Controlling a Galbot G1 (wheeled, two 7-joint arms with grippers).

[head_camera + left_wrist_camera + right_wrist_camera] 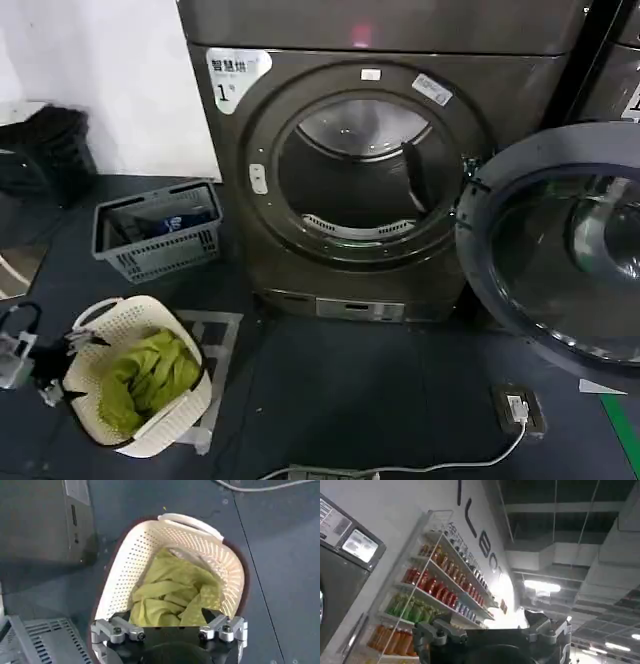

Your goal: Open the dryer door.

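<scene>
Dryer door (560, 250) swung fully open, hanging at the dryer's (370, 170) right side, drum opening exposed. Left end effector (172, 627) released, fingers spread, hovering over white basket (125, 565) of green cloth (170, 592) on the floor, front-left of the machine. Right end effector (492, 630) released, pointed up toward a shelf of bottles (430, 587) and the ceiling.

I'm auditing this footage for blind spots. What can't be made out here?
- Head view: grey-rimmed round dryer door, swung open, is cut off by the right edge.
- Head view: dark grey-brown dryer, top cropped.
- Left wrist view: yellow-green cloth partly hidden by the left end effector.
</scene>
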